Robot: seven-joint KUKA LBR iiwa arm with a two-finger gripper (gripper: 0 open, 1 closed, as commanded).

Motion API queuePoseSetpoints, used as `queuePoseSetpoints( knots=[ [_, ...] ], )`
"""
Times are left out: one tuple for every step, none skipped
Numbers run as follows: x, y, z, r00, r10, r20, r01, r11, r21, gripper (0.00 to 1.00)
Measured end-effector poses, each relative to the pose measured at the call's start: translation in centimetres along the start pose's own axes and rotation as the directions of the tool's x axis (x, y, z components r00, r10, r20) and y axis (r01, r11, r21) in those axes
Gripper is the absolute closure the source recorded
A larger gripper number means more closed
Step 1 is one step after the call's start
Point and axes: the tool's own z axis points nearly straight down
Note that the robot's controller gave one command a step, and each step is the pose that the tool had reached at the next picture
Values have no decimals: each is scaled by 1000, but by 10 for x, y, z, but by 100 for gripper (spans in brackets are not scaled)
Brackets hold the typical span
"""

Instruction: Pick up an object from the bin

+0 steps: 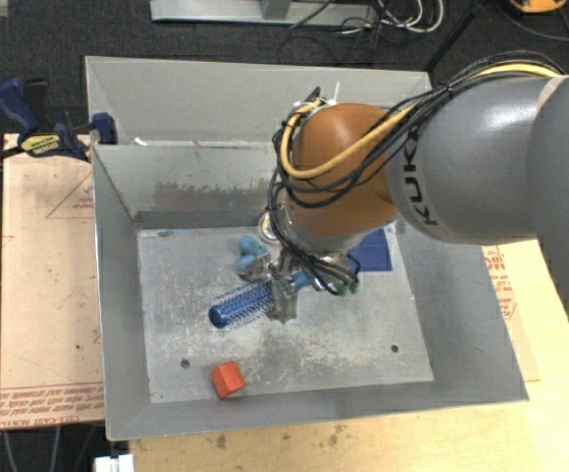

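One blue ribbed cylinder [240,307] lies slanted; the tool [283,301] just beside it.

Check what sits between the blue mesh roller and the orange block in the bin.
Nothing. In the camera view, the stretch from the blue mesh roller to the orange block is bare, scuffed bin floor.

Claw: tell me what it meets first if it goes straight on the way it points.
The claw points down, over the right end of the blue mesh tube lying mid-bin. It would probably meet that end first; if it is slightly off, the grey bin floor beside it. Depth is unclear.
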Motion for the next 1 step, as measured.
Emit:
queuePoseSetpoints(
  knots=[
    [-1, 1, -37, 1000, 2, 2, -2, 1000, 1, 100]
  ],
)
